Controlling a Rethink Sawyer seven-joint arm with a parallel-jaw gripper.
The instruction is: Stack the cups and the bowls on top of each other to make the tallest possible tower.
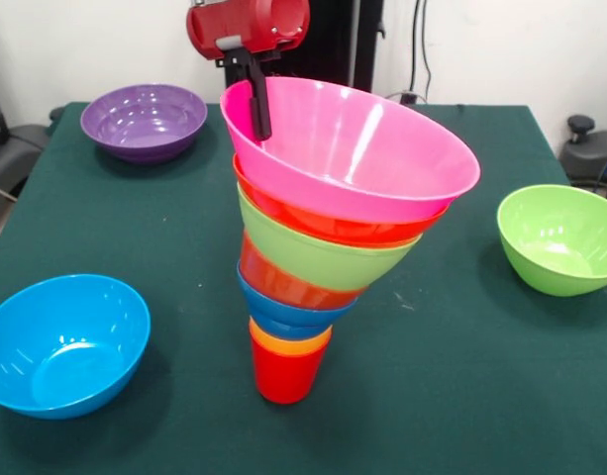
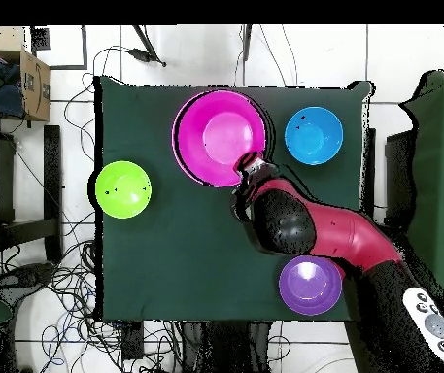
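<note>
The tower stands mid-table and leans right. From the bottom it is the red cup (image 1: 283,378), the orange cup (image 1: 288,343), a small blue bowl (image 1: 283,310), a small orange-red bowl (image 1: 281,282), a lime green bowl (image 1: 318,253), a large orange-red bowl (image 1: 328,222) and the large pink bowl (image 1: 382,148) tilted on top. My gripper (image 1: 253,124) comes down at the pink bowl's far-left rim, one black finger (image 1: 257,99) inside the bowl, shut on the rim. In the overhead view the gripper (image 2: 248,165) sits at the pink bowl's (image 2: 216,141) edge; the lower tower is hidden there.
A purple bowl (image 1: 145,119) (image 2: 310,285) sits at the far left of the front view. A light blue bowl (image 1: 65,341) (image 2: 314,135) lies near left, and a second lime green bowl (image 1: 560,237) (image 2: 123,189) at the right. The table (image 1: 461,396) has a dark green cloth.
</note>
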